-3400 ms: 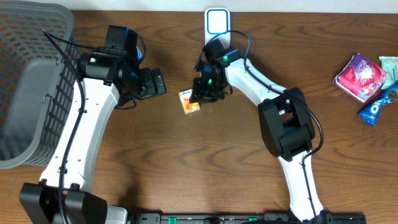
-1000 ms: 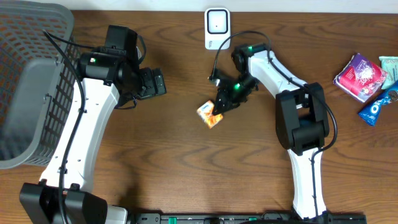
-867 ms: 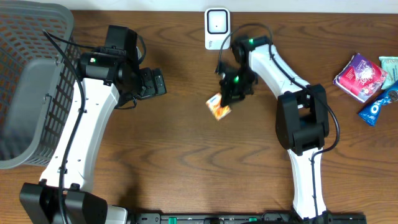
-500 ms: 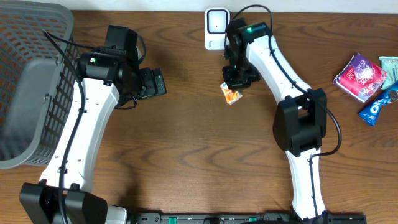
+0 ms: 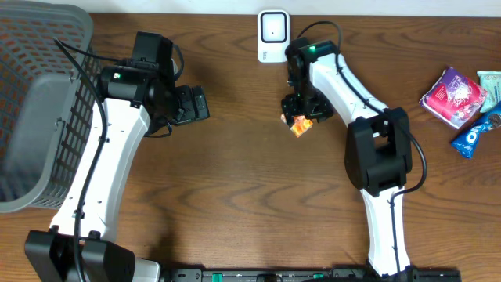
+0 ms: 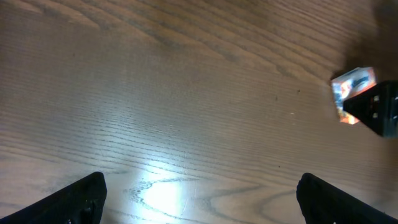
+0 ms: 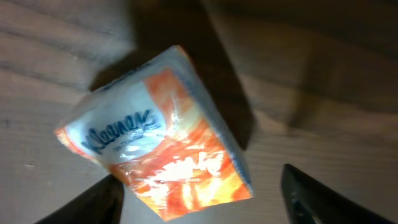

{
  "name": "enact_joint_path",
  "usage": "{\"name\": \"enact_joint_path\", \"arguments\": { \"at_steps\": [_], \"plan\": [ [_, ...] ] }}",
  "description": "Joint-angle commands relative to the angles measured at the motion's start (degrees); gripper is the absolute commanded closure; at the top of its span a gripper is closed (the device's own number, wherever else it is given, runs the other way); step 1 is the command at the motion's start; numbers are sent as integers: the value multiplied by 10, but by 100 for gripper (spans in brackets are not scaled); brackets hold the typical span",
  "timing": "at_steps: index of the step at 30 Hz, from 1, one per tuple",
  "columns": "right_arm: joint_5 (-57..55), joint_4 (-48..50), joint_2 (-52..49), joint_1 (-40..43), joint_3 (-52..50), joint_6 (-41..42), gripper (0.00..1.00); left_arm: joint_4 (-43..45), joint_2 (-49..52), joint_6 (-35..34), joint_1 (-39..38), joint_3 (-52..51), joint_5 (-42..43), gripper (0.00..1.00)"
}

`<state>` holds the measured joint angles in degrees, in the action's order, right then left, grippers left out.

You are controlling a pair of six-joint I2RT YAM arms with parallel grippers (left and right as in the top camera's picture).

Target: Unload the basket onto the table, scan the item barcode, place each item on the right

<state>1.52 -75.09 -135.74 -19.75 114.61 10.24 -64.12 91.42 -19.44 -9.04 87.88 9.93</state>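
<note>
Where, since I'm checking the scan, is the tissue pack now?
In the overhead view the tissue pack is upper middle, under the open right claw, just below and right of the white scanner.

Tilted orange-white tissue pack (image 5: pixel 300 125) is near scanner (image 5: pixel 272 33).

**Table Layout From Overhead**

The scanner (image 5: pixel 272 35) stands at 12 o'clock on the table (image 5: pixel 235 204). The tissue pack (image 5: pixel 300 126) lies near it, at its 5 o'clock. The basket (image 5: pixel 31 102) sits at 9 o'clock. A cluster of packets (image 5: pixel 454 95) lies at 3 o'clock, well apart from the pack.
</note>
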Motion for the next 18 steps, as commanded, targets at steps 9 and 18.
{"name": "enact_joint_path", "arguments": {
  "at_steps": [9, 18],
  "plan": [
    [204, 12, 1, 59, -3, -139, 33, -2, 2, 3, 2, 3, -6, 2],
    [244, 26, 1, 121, -3, -142, 55, -2, 2, 3, 2, 3, -6, 2]
  ]
}}
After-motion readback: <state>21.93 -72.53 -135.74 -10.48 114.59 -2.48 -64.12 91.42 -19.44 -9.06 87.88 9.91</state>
